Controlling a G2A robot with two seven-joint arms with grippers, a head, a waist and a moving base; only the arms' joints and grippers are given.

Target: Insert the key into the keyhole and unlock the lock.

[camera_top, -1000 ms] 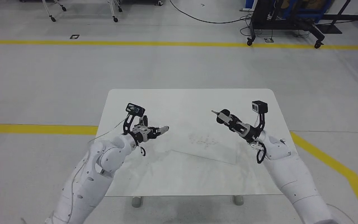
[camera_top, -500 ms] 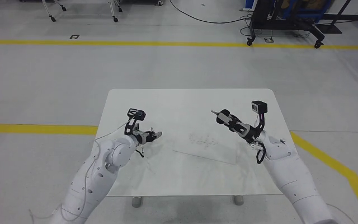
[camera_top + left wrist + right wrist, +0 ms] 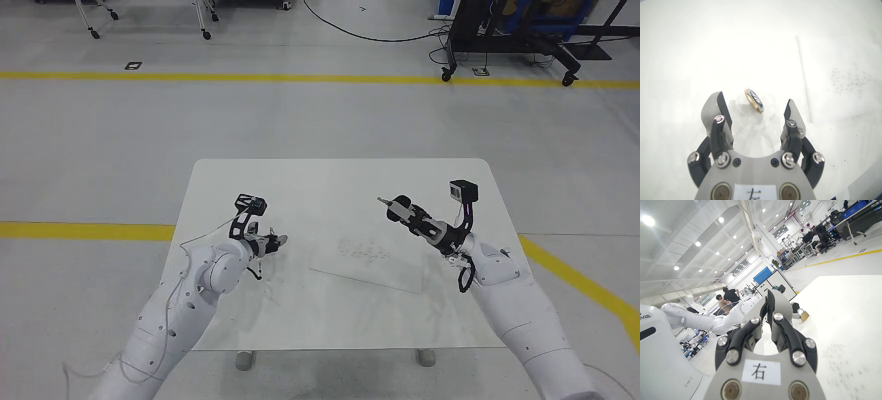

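Left gripper (image 3: 755, 98) first, and its fingers (image 3: 723, 106) are spread wide, black ribbed pads facing each other across the gap, nothing pinched! Right in that gap, just past the fingertips, sits the lock (image 3: 754, 103). It's a small brass one on the white tabletop (image 3: 696, 47), seen end-on from the left wrist: a brass rim around a dark face, turned at a slant to the line between the two pads. It touches neither pad from this angle, with bare tabletop on both sides of it. Off to one side of the gripper a thin white sheet (image 3: 829, 56) lies flat. Its straight edge runs close by one finger, and faint dark specks are scattered farther along it.

Over to the right gripper (image 3: 770, 294): pads pressed tight together, raised above the tabletop and well apart from the left one. From above, a thin grey tip pokes out beyond its fingertips. That's the key (image 3: 381, 201), pinched in the right gripper and pointing straight out ahead of it. From the right wrist the key itself is hidden behind the closed fingers. Past those fingers the lock shows across the tabletop, brass body tilted, silver shackle toward one left finger and right beside it. Touching or not, can't tell from here. Lock and key are well apart, with the speckled sheet lying in the stretch between the two grippers.
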